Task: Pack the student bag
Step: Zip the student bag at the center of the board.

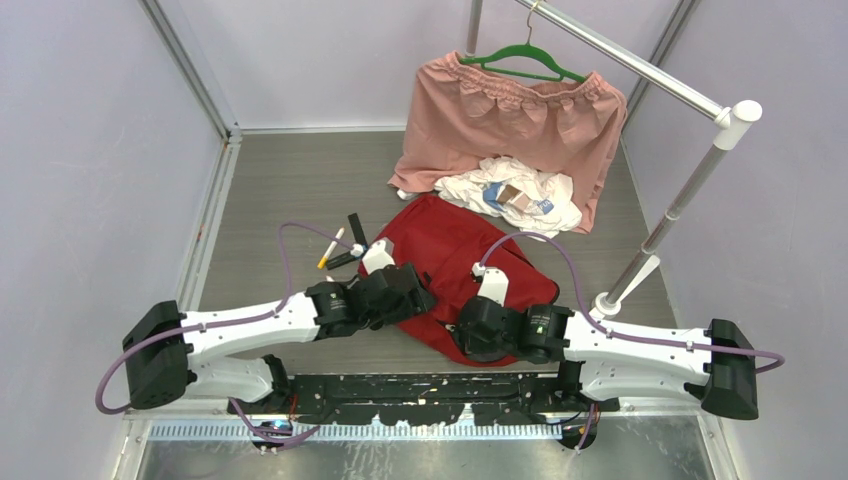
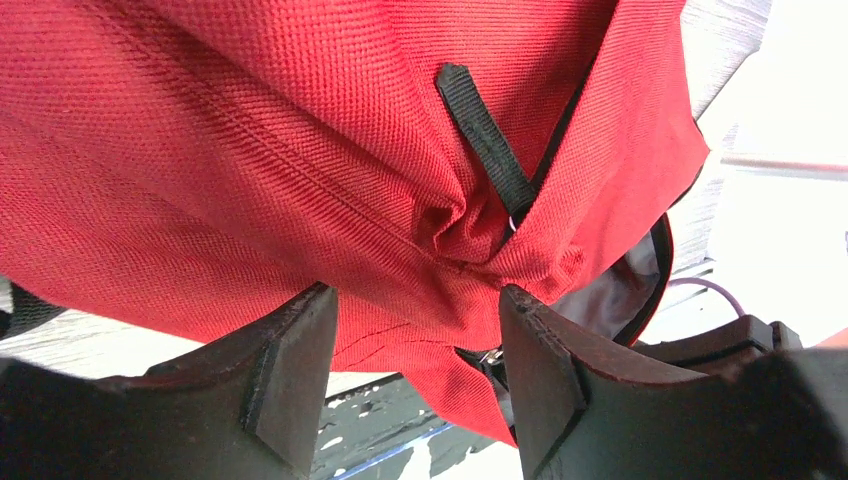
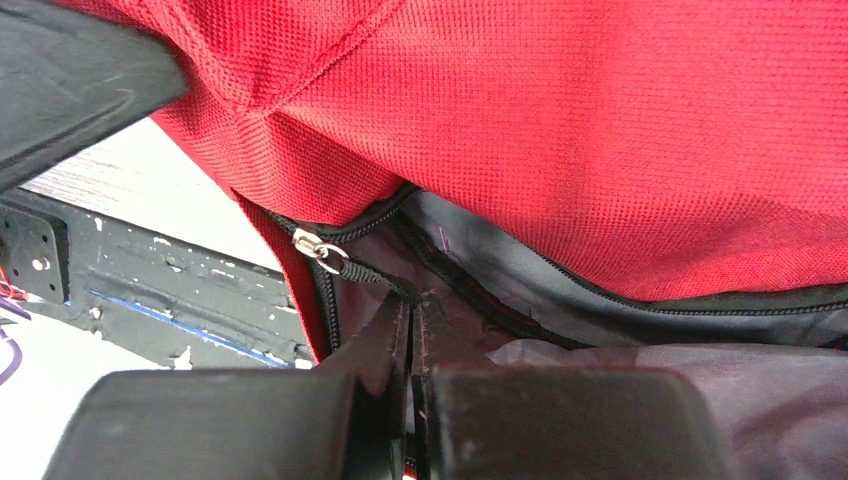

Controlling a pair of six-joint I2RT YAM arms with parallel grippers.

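From above, the dark-red student bag (image 1: 440, 250) lies mid-table (image 1: 290, 190), in front of a pink garment (image 1: 500, 120) on a green hanger (image 1: 520, 62) and a crumpled white cloth (image 1: 470, 188). Both arms reach onto its near edge, and a pen (image 1: 330, 248) lies just to its left.

Left wrist view: the left gripper (image 2: 415, 350) stands open, its fingers (image 2: 295, 375) either side of a bunched fold of red fabric below a black strap (image 2: 485, 135), clamping nothing.

Right wrist view: the right gripper (image 3: 410, 310) is pinched tight on the black zipper pull (image 3: 365, 272) at the bag's unzipped mouth, where grey lining (image 3: 600, 310) shows.
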